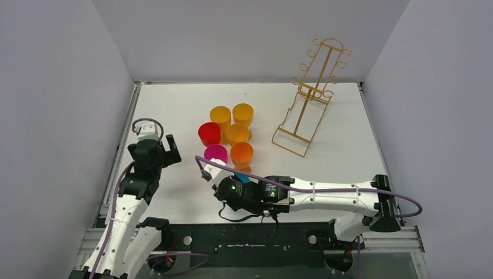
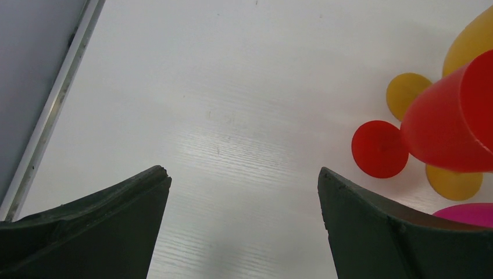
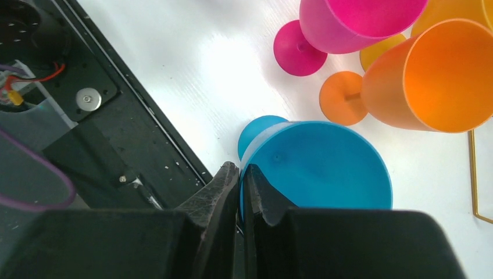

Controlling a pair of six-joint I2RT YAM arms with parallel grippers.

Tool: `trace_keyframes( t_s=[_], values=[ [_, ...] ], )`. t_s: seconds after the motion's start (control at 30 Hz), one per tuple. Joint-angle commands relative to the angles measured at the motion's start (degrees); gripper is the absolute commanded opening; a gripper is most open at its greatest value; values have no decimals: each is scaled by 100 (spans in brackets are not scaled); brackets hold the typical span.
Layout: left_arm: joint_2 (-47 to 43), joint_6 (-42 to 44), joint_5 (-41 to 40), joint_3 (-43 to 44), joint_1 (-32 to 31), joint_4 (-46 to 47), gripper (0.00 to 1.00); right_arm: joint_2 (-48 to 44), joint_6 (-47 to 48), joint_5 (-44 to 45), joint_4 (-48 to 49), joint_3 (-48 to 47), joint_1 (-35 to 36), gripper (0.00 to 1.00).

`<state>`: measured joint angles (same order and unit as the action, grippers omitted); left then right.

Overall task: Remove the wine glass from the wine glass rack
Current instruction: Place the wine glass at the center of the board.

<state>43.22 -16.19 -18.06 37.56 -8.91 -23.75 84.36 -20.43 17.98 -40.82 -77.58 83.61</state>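
The right hand (image 3: pixel 240 187) pinches the blue wine glass (image 3: pixel 325 168) by its rim, seemingly light, slippery plastic; the left hand (image 2: pixel 243 174) stands released.

The wine glass rack (image 1: pixel 311 96) is gold wire. The worktop (image 1: pixel 174 110) is plain white. Every glass is one solid colour, no pattern: a blue wine glass (image 3: pixel 317 168), a magenta wine glass (image 1: pixel 215 153), a red wine glass (image 1: pixel 209 133), an orange wine glass (image 1: pixel 242 154), and three amber wine glasses (image 1: pixel 243 114).

The white surface (image 1: pixel 349 133) carries standing plastic glasses: a blue glass (image 3: pixel 317 165) right against the right fingers (image 3: pixel 212 197), a magenta glass (image 3: pixel 360 23) and an orange glass (image 3: pixel 424 75) just beyond them, and a red glass (image 2: pixel 450 119) right of the left fingers (image 2: pixel 116 215). The wine glass rack (image 1: pixel 314 92) stands well beyond.
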Motion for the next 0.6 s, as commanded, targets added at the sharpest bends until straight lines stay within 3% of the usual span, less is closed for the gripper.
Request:
trace_keyframes(
  t_s=[0.0,0.2,0.33,0.57],
  values=[
    [-111,105,-146,-185,23,552,97,192,-259,626,411,-231,-82,0],
    [-239,77,-342,-196,-2,404,97,629,-734,-213,801,-200,-824,0],
    [-326,72,-193,-249,-165,407,97,976,-811,97,358,-442,-916,0],
    [-344,124,-297,-284,-254,467,97,1275,-911,-70,473,-588,-908,0]
  ],
)
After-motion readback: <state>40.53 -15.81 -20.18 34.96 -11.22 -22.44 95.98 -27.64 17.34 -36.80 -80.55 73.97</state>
